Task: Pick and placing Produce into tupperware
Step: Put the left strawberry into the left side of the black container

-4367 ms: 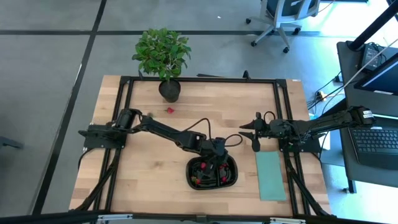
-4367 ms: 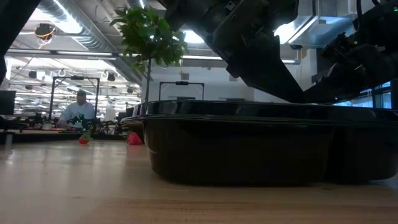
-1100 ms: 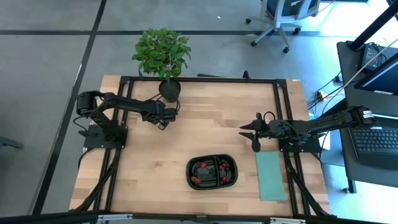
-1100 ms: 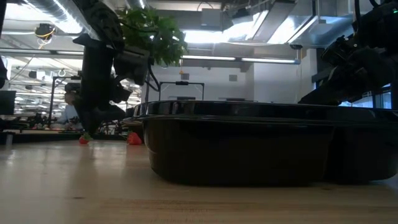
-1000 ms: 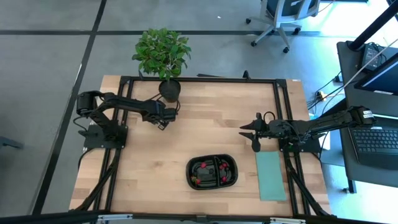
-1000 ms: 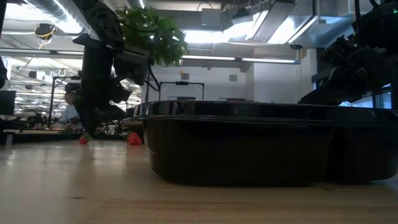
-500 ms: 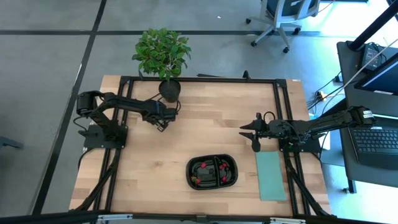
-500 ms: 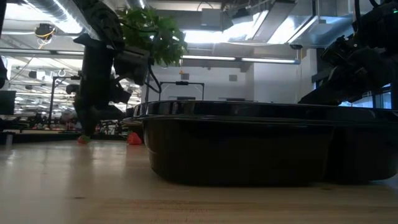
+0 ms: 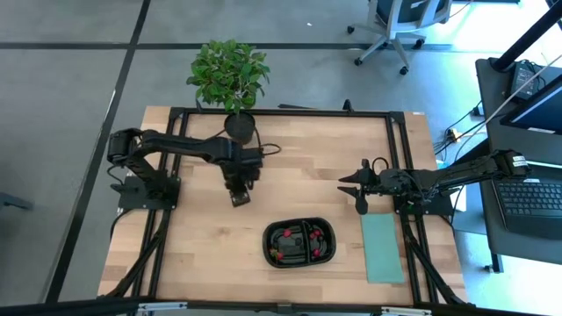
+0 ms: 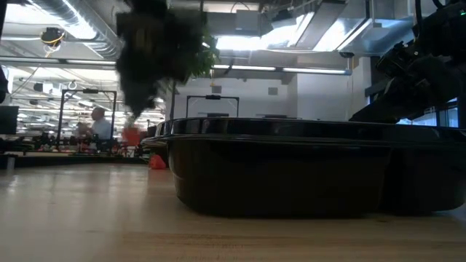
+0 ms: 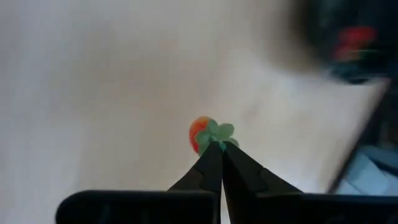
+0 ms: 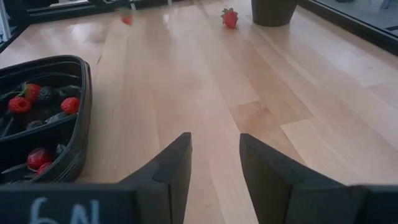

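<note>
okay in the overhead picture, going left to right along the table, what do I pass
Left arm's base → left gripper holding a strawberry → black two-compartment container with berries → right gripper → pale teal mat.

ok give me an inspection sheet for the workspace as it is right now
surface: wooden table in a black frame, bare wood showing around the items
job's things: black tupperware near the front edge, red and dark berries in both compartments; one strawberry loose on the wood near the pot
clutter: potted plant at the back edge; teal mat beside the tupperware
grippers: left gripper above mid-table, shut on a small red berry with a green top; right gripper open, empty, waiting near the mat
cables: black cable loops on both arms; more off the table's right side
surroundings: office chair, desk with laptop, a person seated far back
</note>
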Motion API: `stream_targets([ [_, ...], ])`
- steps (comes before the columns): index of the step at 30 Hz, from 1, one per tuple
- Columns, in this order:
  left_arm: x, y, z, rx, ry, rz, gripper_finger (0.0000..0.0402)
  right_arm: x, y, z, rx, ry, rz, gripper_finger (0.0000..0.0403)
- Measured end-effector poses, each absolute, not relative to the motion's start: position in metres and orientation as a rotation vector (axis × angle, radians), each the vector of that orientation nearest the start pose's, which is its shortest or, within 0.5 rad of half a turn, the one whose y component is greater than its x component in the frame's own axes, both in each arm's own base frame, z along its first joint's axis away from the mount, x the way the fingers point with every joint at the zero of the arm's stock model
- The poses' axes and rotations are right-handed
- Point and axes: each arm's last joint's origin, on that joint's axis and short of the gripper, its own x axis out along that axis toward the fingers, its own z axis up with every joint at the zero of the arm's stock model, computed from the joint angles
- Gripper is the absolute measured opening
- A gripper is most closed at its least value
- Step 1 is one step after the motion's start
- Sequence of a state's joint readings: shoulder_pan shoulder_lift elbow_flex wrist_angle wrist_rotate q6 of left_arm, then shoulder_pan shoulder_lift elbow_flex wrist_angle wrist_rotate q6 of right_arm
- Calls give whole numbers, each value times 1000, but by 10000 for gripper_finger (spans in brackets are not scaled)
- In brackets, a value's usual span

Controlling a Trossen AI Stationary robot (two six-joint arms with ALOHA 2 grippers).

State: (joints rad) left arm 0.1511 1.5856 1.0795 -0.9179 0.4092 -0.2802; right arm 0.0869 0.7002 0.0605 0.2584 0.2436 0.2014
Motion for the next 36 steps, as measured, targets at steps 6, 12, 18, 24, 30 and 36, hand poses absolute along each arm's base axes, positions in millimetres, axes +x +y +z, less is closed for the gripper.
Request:
stream_targets([
  [6, 316, -5, 263, -380, 1124, -349, 0, 140, 5, 140, 134, 359, -192, 138],
  [12, 334, -41, 308, -106, 860, -466, 0, 140, 5, 140, 133, 359, -191, 138],
  [18, 349, -65, 313, 88, 662, -508, 0, 140, 5, 140, 135, 359, -192, 138],
  [24, 371, -83, 288, 189, 616, -571, 0, 140, 5, 140, 139, 352, -192, 138],
  [30, 389, -92, 251, 179, 697, -585, 0, 140, 5, 140, 141, 352, -192, 138],
  [36, 398, -94, 223, 114, 788, -569, 0, 140, 5, 140, 144, 352, -193, 138],
])
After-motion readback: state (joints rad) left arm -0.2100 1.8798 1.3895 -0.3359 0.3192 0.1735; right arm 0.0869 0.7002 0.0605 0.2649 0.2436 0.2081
